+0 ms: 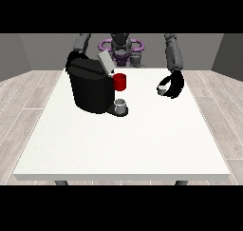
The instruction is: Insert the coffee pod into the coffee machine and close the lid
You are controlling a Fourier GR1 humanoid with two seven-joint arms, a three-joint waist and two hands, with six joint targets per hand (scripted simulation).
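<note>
A: Where's the coffee pod (163, 88)?

B: In the hand at the view's right (172, 85). Fingers (179, 86) curl round it; a small pale pod shows at their inner side, held just above the bench (142, 139).

A: And the coffee machine (90, 85)?

B: Well off to the side of those fingers, toward the view's left. Black body, grey lid (105, 62) tilted up, so the slot looks open. A red pod holder sits under the lid, fixed to the front of the machine. A small grey cup (121, 105) stands on the tray at its base.

A: The other hand?

B: Hidden behind the machine. Only the arm shows; can't tell how its fingers lie.

A: How to do the carry well?

B: My judgement: raise the pod before crossing, so the fingers come in above the red pod holder instead of brushing it. Come at the slot from above, under the raised lid. Keep the pod level and release only once it sits over the opening. The lid comes afterward.
</note>
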